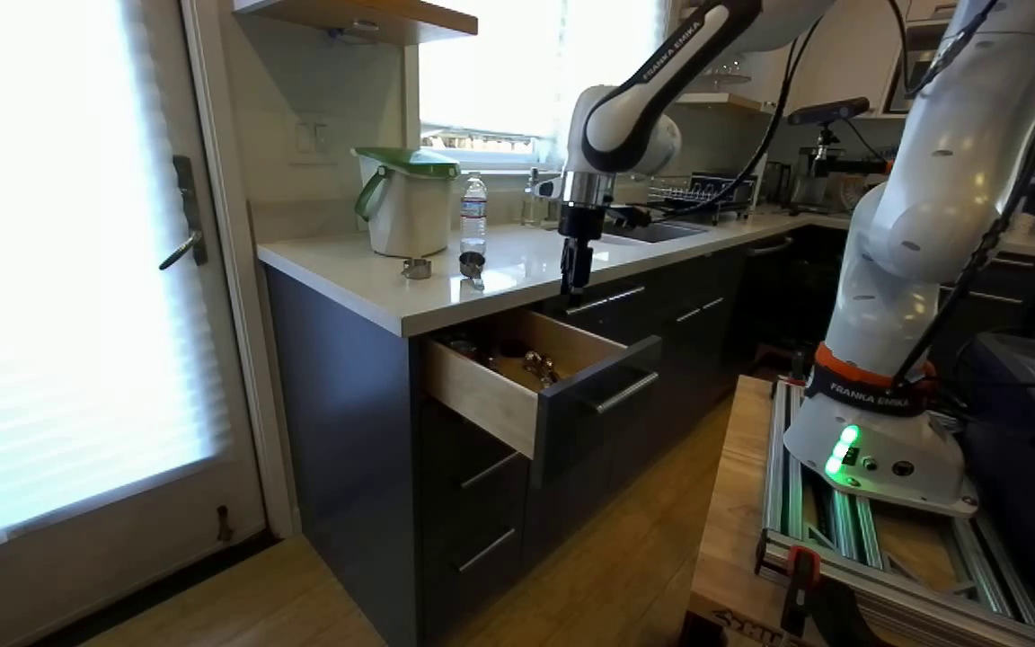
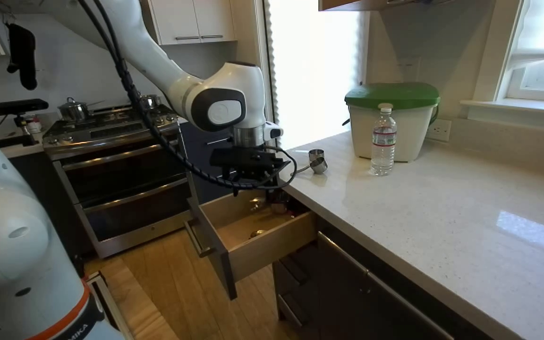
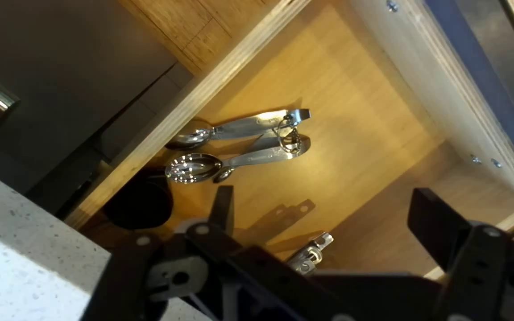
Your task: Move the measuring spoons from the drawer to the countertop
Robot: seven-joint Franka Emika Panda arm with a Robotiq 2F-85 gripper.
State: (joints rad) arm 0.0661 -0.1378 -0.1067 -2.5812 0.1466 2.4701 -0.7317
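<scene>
The drawer (image 1: 482, 406) is pulled open under the white countertop (image 1: 338, 265); its pale box also shows in an exterior view (image 2: 276, 245) and the wrist view (image 3: 225, 73). A ring of silver measuring spoons (image 3: 257, 158) lies on the drawer floor. A second silver ringed set (image 3: 308, 256) is partly hidden behind the gripper in the wrist view. Shiny spoons also show in both exterior views (image 1: 540, 367) (image 2: 257, 233). My gripper (image 3: 321, 191) points down above the drawer with its fingers wide apart and nothing between them. It shows in both exterior views (image 1: 574, 292) (image 2: 253, 189).
Two metal measuring cups (image 1: 417, 268) (image 2: 319, 165) stand on the countertop near the drawer. A water bottle (image 2: 383, 146) and a white bin with a green lid (image 2: 395, 127) stand behind them. A dark round object (image 3: 138, 203) sits in the drawer near the countertop edge.
</scene>
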